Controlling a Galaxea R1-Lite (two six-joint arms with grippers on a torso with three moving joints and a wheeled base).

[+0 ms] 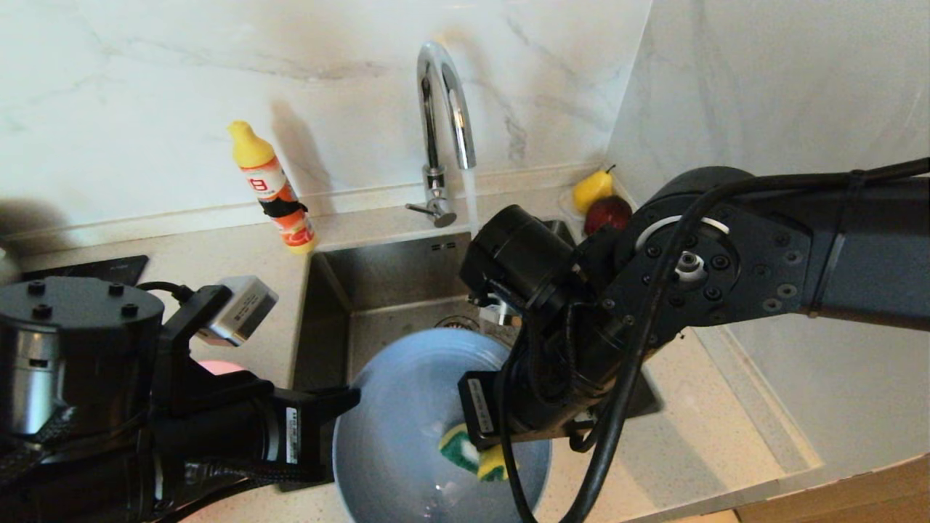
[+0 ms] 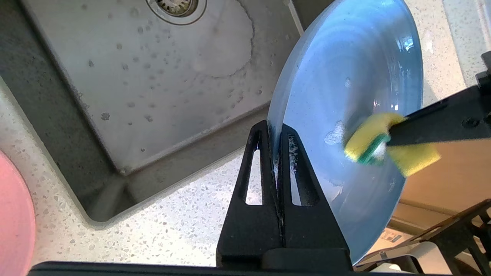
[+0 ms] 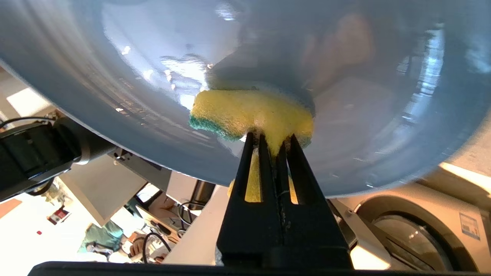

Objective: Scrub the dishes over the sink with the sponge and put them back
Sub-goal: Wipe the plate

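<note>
Overhead: left gripper point(image 2: 277, 134) clamped on grey-blue plate point(image 1: 407, 407) rim, right gripper point(image 3: 273, 140) pinching sponge point(image 3: 249, 113) against it. Visible from left wrist too: sink point(image 2: 115, 96) strainer drain point(image 2: 176, 7), pink plate point(image 2: 13, 222).

A mock kitchen in a workroom, by every sign; a brushed-steel sink point(image 1: 392, 283) is sunk into a pale speckled stone bench point(image 1: 240, 261), with a tall chrome gooseneck tap point(image 1: 443, 109) running water at its far edge; white veined marble walls point(image 1: 145, 94) meet in the far right corner; a yellow-capped detergent bottle point(image 1: 272, 189) stands far left of the sink; a pear point(image 1: 592, 189) and a red fruit point(image 1: 609, 213) sit in the corner; a black hob point(image 1: 94, 269) lies at the left; a front-loading washer point(image 3: 414, 226) shows under the bench.
</note>
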